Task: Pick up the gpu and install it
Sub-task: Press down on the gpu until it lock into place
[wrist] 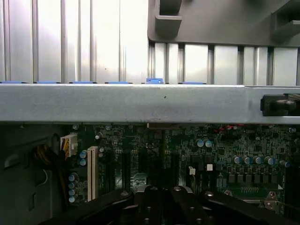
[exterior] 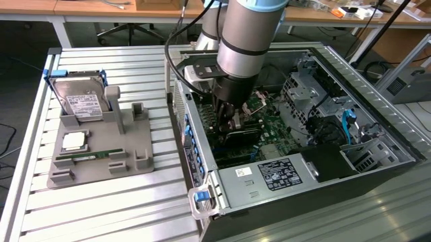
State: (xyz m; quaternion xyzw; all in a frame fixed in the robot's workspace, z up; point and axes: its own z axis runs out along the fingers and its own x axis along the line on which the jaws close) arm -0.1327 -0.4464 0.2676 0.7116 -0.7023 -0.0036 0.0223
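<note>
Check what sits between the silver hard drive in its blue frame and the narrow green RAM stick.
A square silver processor chip, flat on the grey plastic holder, between hard drive and RAM stick, in the exterior view.

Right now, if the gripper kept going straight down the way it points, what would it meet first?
Most likely the motherboard inside the open computer case. The gripper points down into the case just above the green board, with a dark flat part, probably the gpu, at its tip. Depth is unclear, so contact may already be made.

The arm [exterior: 244, 38] is held nearly vertical, with the gripper [exterior: 231, 120] pointed straight down below the wrist.
</note>
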